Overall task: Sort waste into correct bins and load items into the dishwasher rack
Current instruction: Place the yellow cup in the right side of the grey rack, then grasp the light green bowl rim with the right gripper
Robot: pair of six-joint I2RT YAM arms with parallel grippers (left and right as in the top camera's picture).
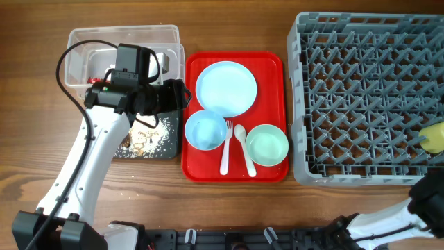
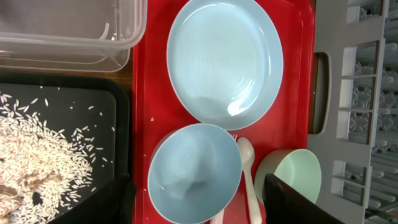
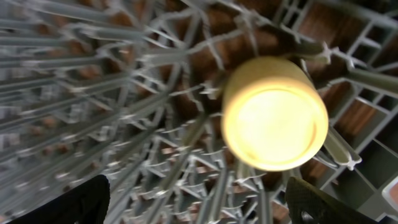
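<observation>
My left gripper (image 2: pixel 199 202) is open and empty, its fingers hovering high to the left of the pale blue bowl (image 2: pixel 194 171) on the red tray; in the overhead view the gripper (image 1: pixel 182 95) sits at the tray's left edge. The pale blue plate (image 1: pixel 226 88), mint-green bowl (image 1: pixel 267 144), white fork (image 1: pixel 225 149) and spoon (image 1: pixel 244 146) also lie on that tray. The yellow cup (image 3: pixel 273 112) lies in the grey rack (image 1: pixel 368 97) near its right edge. My right gripper (image 3: pixel 199 199) is open above the rack, apart from the cup. Crumbly leftovers (image 2: pixel 31 155) cover the black tray (image 1: pixel 170 142). A red wrapper (image 1: pixel 94 80) lies in the clear tub (image 1: pixel 125 33).
The flat red serving tray (image 1: pixel 234 175) lies between the bins and the rack. The clear tub stands behind the black tray at the left. The rack fills the right side of the table, its pegs upright. White crumpled material in the tub is partly hidden by my left arm.
</observation>
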